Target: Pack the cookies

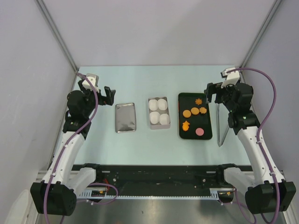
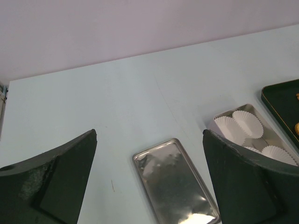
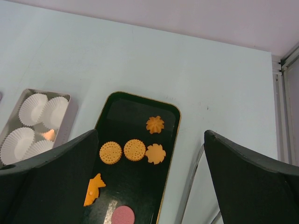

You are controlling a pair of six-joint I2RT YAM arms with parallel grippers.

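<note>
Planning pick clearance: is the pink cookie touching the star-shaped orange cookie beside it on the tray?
Apart. The right wrist view shows bare black tray between the pink cookie and the star-shaped orange cookie; the top view agrees.

The white-shelled left arm (image 1: 70,154) and its twin, the white-shelled right arm (image 1: 256,145), have chunky black joint housings. A thin purple cable (image 1: 275,95) runs along each. The black left end effector (image 1: 96,91) and black right end effector (image 1: 218,93) each bear a small white camera block (image 1: 229,73) and broad, matte, dark wedge-shaped fingers (image 2: 60,186).
</note>
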